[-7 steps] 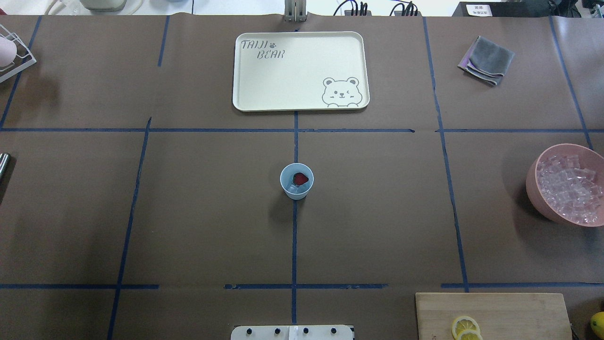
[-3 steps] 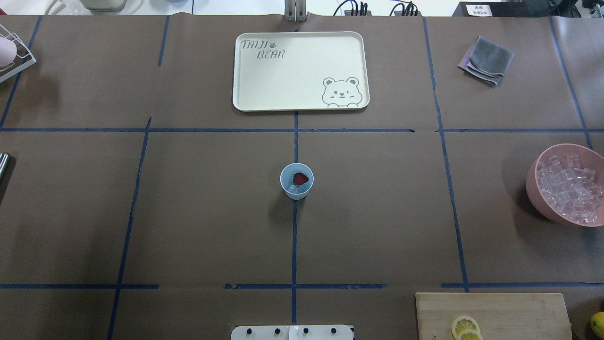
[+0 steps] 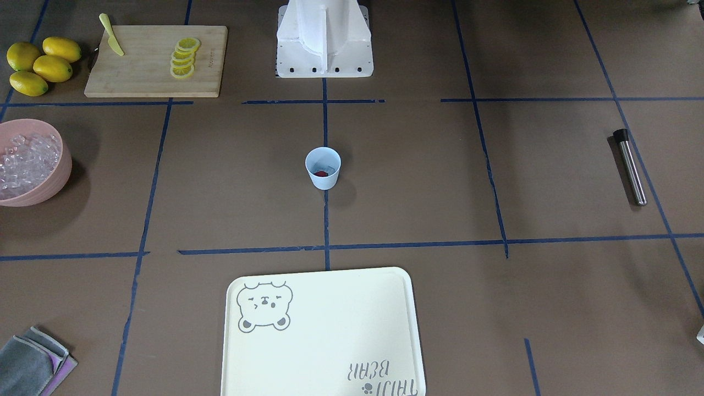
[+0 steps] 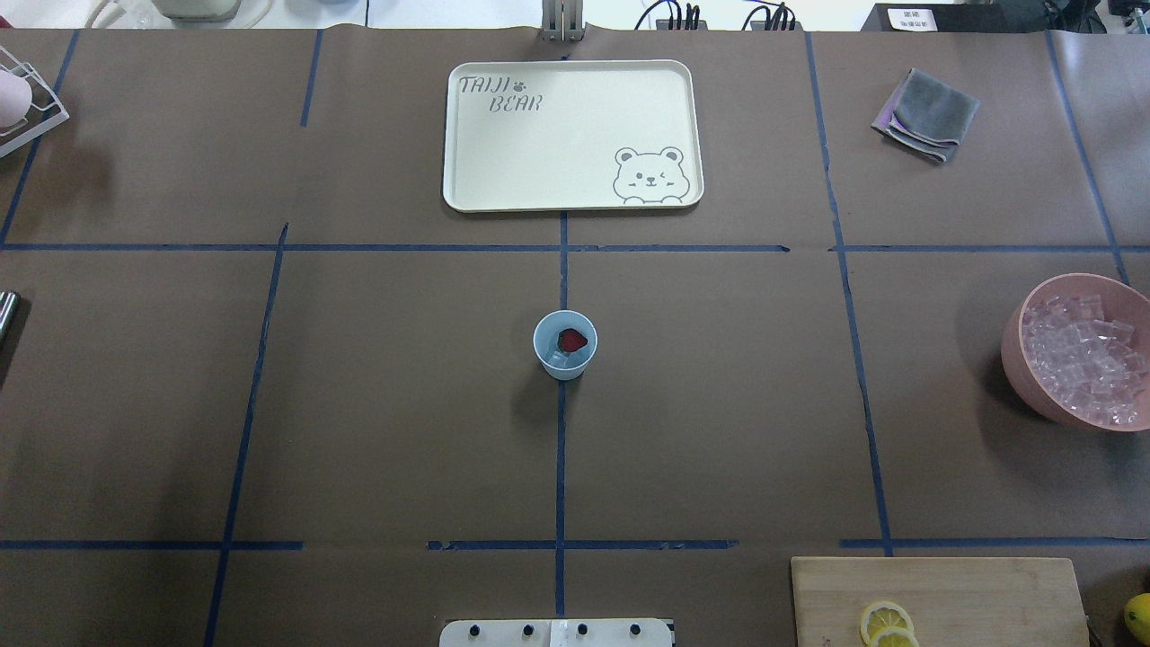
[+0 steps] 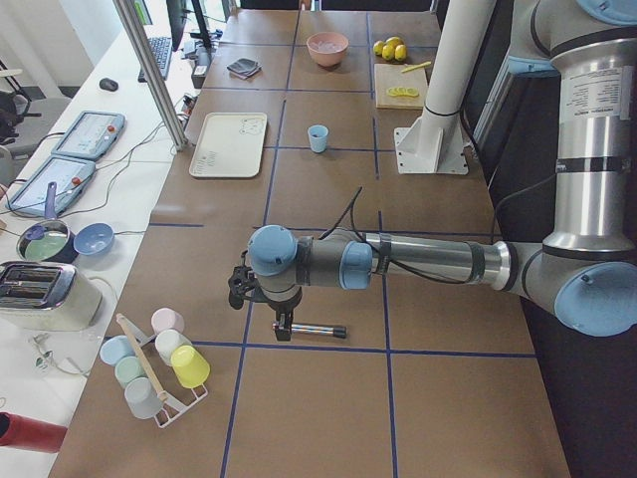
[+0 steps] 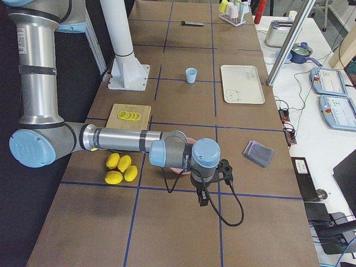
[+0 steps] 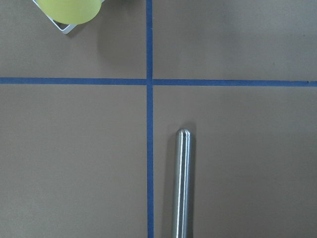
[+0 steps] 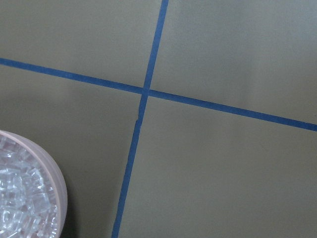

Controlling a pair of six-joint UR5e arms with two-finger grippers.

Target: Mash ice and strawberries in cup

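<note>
The pale blue cup [image 4: 565, 344] stands at the table's middle, also in the front view [image 3: 323, 168]. In it lie a red strawberry [image 4: 572, 340] and clear ice [image 4: 559, 358]. A steel rod with a black end [image 3: 630, 166] lies at the table's left side and shows in the left wrist view [image 7: 182, 183]. My left gripper [image 5: 288, 311] hovers over the rod [image 5: 314, 330]. My right gripper [image 6: 225, 169] is beside the pink bowl. Both show only in the side views, so I cannot tell whether they are open or shut.
A pink bowl [image 4: 1024, 377] full of ice stands at the right edge. A cream bear tray [image 4: 503, 162] lies behind the cup. A cutting board [image 4: 988, 593] holds lemon slices [image 4: 885, 622]. Whole lemons [image 3: 38, 63], a grey cloth [image 4: 927, 114] and a cup rack [image 5: 154, 363] are also here.
</note>
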